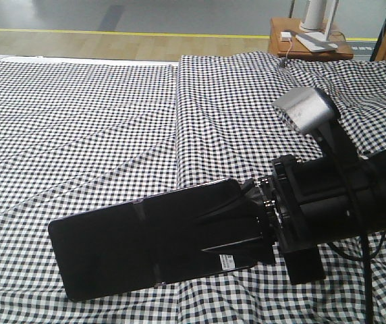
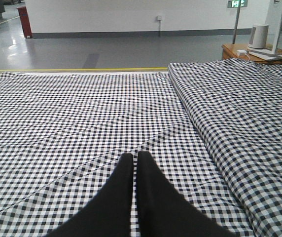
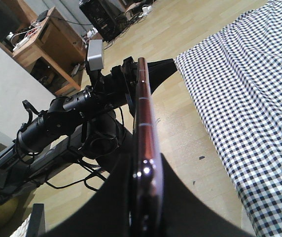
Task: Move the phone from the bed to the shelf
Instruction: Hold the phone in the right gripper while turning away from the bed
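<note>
**Exterior front-facing view: phone in the right gripper's clamp over the bed**

At the left of this view the phone [image 1: 156, 243] shows its free end. It is a flat, glossy black slab lying nearly level over the near part of the bed [image 1: 78, 121]. Whether it touches the checked cloth cannot be told. A crease runs across its middle, and a small white sticker [image 1: 230, 260] sits further right, close to its lower edge. The right gripper [image 1: 216, 233] reaches in from the bed's right side, its black fingers clamped on the phone's right end. A silver wrist camera [image 1: 308, 108] rides above the arm. Beyond the bed's far right corner stands a wooden side table [image 1: 301, 37] carrying white items.

In the left wrist view the left gripper [image 2: 133, 165] hangs above the bed's cloth. Its two black fingers are pressed together with nothing between them.

In the right wrist view the left arm [image 3: 67, 118] sits left of the phone. The phone appears edge-on, showing its pinkish-gold rim, and is pinched between dark fingers [image 3: 185, 207]. The bed lies to the right beyond pale wooden floor [image 3: 190, 113].
</note>
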Available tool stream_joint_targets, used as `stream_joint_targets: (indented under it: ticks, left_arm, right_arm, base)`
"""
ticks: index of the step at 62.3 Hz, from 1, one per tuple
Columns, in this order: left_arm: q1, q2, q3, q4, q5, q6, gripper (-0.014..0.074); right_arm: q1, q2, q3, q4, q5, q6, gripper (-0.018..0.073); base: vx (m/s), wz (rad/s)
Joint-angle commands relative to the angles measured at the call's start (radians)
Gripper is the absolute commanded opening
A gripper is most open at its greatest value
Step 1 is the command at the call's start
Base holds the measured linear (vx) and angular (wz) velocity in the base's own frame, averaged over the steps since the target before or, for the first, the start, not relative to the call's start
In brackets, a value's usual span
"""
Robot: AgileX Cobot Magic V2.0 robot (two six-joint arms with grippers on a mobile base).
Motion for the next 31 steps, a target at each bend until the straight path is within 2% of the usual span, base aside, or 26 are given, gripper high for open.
stream_joint_targets:
  ticks: [1, 31]
  left_arm:
    - [-0.004, -0.006, 0.002, -0.009, -0.074, -0.004, 0.0001]
    - [-0.004, -0.006, 0.002, -0.009, -0.074, -0.004, 0.0001]
  right_arm:
    - [-0.002, -0.027, -0.027, 0.096, 0.07, -0.012, -0.0001]
    - [-0.002, -0.027, -0.027, 0.096, 0.07, -0.012, -0.0001]
  base:
    - [-0.03, 0.11]
    - [-0.03, 0.17]
